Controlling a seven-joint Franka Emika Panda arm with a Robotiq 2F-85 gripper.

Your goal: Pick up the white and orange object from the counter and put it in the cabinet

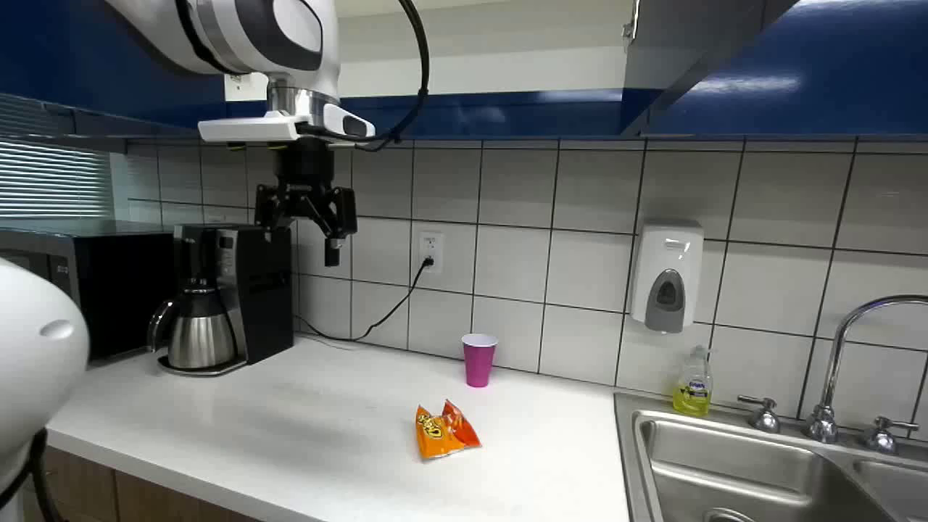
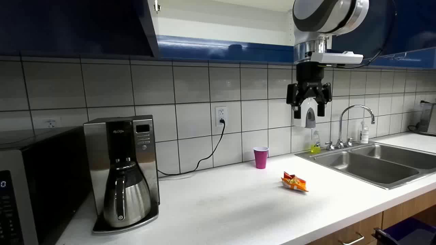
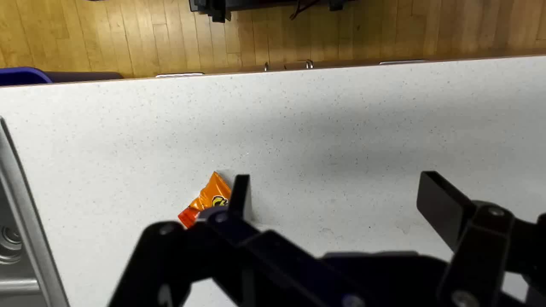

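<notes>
A small crumpled orange bag (image 1: 437,433) with red parts and a dark-and-yellow logo lies on the white counter (image 1: 326,428). It also shows in an exterior view (image 2: 294,183) and in the wrist view (image 3: 210,195), partly hidden there behind a finger. My gripper (image 1: 301,243) hangs well above the counter, pointing down. It also shows in an exterior view (image 2: 309,111). In the wrist view its fingers (image 3: 335,189) are wide apart with nothing between them, and the bag is off to the left. The wall cabinet (image 1: 493,65) stands open above, its pale interior visible in both exterior views (image 2: 221,22).
A magenta cup (image 1: 478,362) stands near the tiled wall behind the bag. A coffee maker (image 2: 122,177) and a microwave (image 1: 109,290) are at one end. The sink (image 1: 739,464) is at the other, with a soap dispenser (image 1: 667,279) above. The opened cabinet door (image 1: 696,58) juts out.
</notes>
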